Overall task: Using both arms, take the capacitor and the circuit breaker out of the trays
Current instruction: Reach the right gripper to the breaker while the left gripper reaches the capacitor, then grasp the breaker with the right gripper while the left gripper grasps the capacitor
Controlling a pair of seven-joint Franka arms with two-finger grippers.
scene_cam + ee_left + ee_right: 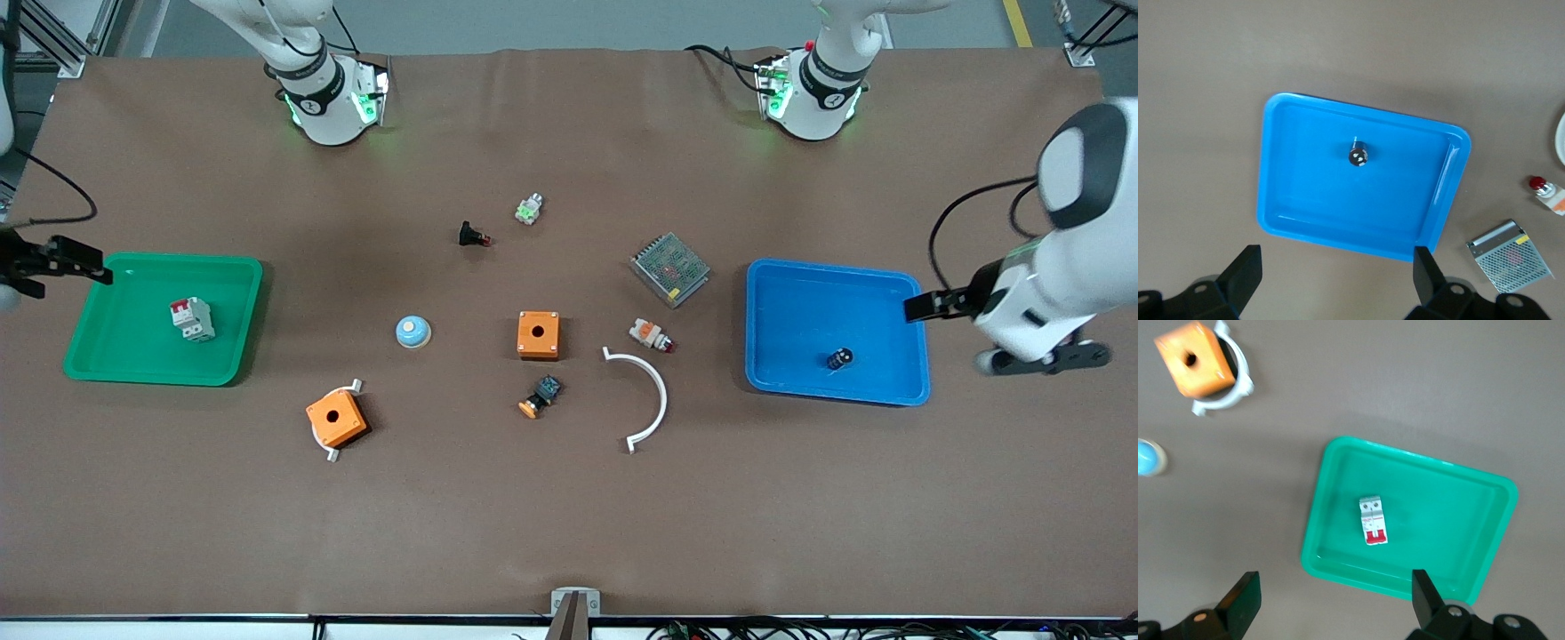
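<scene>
I see the breaker [192,318] lying in the green tray [116,356] at the right arm's end of the worktop, the capacitor [839,358] in the blue tray [782,293] at the left arm's end. Left end effector [1338,277] and right end effector [1336,600] hang spread, empty, at those trays' outer edges.

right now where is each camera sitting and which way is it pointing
Front view: high across the table, facing both arm bases; shows both arms, left hand, right hand.
Left wrist view: looks down on the blue tray holding the capacitor; open fingers show. Front shares both.
Right wrist view: looks down on the green tray holding the breaker; open fingers show.
</scene>
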